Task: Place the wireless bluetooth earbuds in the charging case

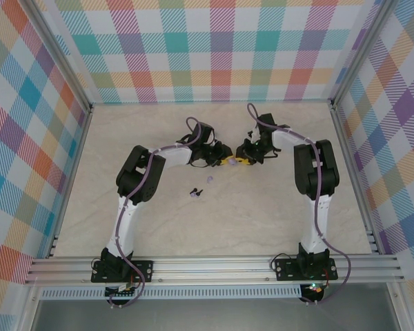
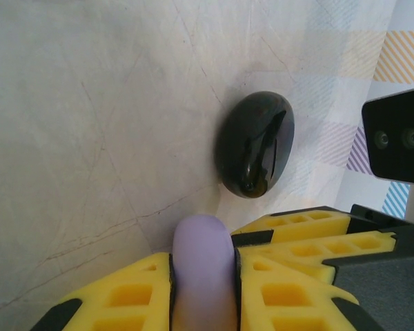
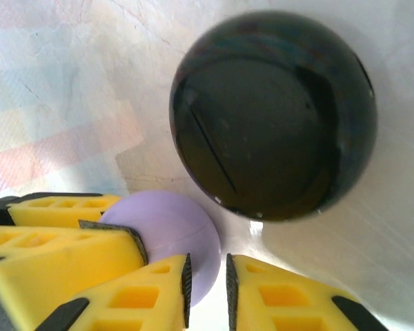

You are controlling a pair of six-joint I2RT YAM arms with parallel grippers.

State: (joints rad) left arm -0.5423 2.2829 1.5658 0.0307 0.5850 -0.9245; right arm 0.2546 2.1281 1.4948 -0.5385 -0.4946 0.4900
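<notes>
While left gripper [image 2: 203,258] clamps lavender case [image 2: 201,276] edge-on | right gripper [image 3: 207,276] jaws nearly together beside it, grip unclear | earbuds [image 1: 195,193] loose on table [image 1: 276,221], nearer bases | hold case steady, open it first

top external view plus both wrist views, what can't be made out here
Top external: the earbuds are too small to count or to tell their stems.
Left wrist: the lavender case is half hidden between the fingers of the left tool and cut off by the bottom edge; lid state unclear.
Right wrist: the fingers of the right tool hide whether they pinch the lavender case.
Right wrist: the black case looks closed, hiding its inside.
</notes>
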